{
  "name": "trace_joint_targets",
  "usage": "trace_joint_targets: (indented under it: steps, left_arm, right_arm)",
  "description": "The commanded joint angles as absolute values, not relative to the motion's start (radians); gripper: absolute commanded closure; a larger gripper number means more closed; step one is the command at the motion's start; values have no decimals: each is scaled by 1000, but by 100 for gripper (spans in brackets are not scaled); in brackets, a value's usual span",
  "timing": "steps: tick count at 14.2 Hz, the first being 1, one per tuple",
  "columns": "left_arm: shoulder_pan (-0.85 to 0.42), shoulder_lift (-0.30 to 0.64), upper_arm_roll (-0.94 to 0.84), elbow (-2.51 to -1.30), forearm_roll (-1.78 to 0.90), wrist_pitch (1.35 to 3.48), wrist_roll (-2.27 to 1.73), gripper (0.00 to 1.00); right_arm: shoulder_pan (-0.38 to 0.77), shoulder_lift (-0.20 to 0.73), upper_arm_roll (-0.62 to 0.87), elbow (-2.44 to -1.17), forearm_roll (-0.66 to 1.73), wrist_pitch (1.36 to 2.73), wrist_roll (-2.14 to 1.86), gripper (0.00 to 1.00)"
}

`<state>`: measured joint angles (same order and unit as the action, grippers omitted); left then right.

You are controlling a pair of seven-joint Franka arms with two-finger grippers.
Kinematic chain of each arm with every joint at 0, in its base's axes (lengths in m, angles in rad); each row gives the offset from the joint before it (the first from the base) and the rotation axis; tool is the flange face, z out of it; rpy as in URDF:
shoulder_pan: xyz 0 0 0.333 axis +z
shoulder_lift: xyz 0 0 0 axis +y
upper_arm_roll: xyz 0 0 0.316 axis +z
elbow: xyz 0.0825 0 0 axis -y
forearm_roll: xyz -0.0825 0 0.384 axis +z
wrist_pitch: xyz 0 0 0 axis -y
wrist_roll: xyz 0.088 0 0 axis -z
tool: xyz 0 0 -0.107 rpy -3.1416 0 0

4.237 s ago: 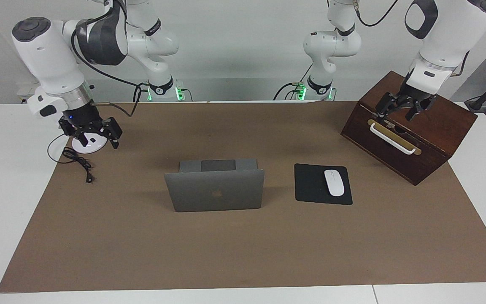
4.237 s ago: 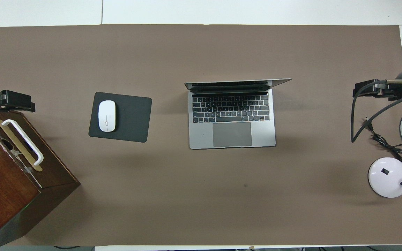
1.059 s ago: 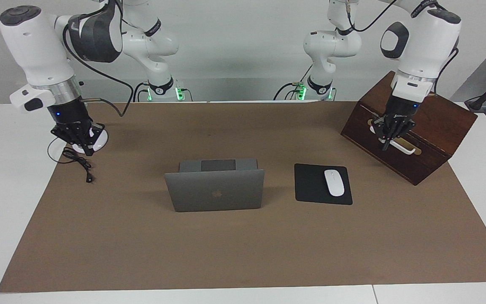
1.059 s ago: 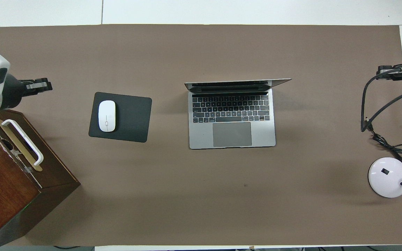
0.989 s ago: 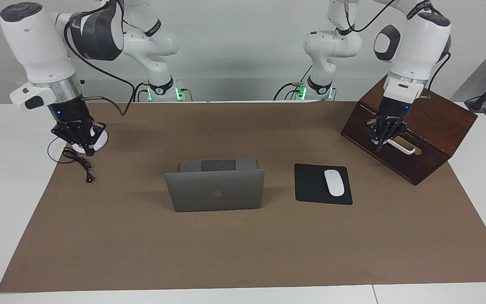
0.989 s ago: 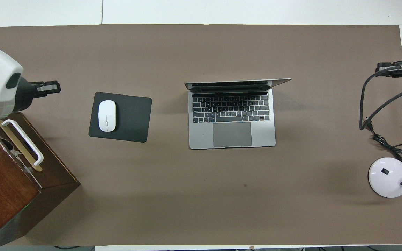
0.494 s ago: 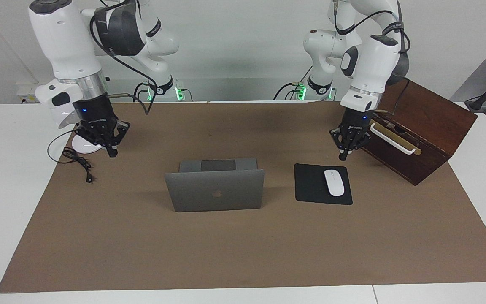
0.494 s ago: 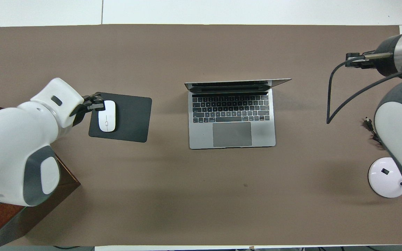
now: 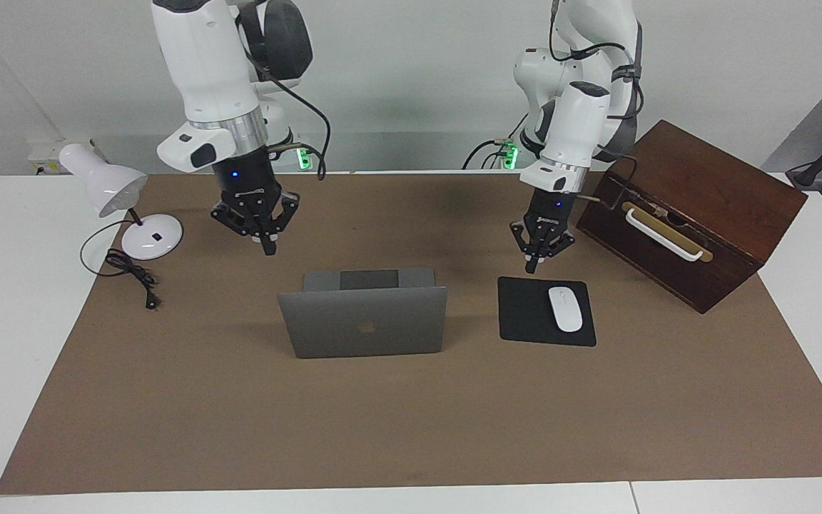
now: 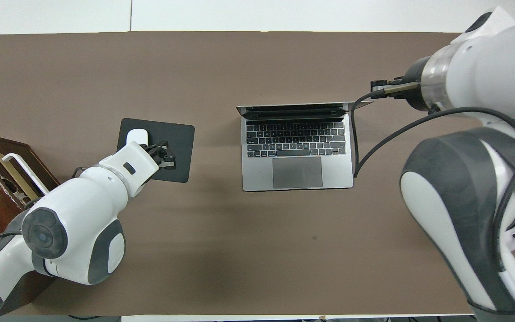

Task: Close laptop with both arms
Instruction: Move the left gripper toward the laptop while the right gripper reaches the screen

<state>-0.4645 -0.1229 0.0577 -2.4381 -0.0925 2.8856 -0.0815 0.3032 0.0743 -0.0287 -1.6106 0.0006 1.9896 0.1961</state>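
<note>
The silver-grey laptop (image 9: 364,328) stands open in the middle of the brown mat, its lid about upright and its apple logo turned away from the robots. Its keyboard shows in the overhead view (image 10: 297,152). My right gripper (image 9: 267,246) points down, shut and empty, over the mat between the lamp and the laptop, apart from the laptop. My left gripper (image 9: 531,265) points down, shut and empty, over the mat at the mouse pad's edge nearer the robots. It also shows in the overhead view (image 10: 166,159). Neither gripper touches the laptop.
A black mouse pad (image 9: 525,314) with a white mouse (image 9: 565,308) lies beside the laptop toward the left arm's end. A dark wooden box (image 9: 711,214) with a white handle stands at that end. A white desk lamp (image 9: 108,187) and its black cable (image 9: 133,275) are at the right arm's end.
Both arms have swung in from the table's ends toward the laptop, the left from the wooden box, the right from the lamp. The laptop has not moved.
</note>
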Motion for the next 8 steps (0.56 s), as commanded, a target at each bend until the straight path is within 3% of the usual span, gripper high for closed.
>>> trace_joint_targets:
  steps: [1,8]
  left_arm:
    - [-521,-92,74,-2460,-103,2974,-25,100]
    - [-627,-6,74,-2461,-101,3094,-6,100]
  right_arm:
    - [347,71,-20,-1601,5,2000,248,100]
    - [368,80,9,-1601,-14,2065,339,100]
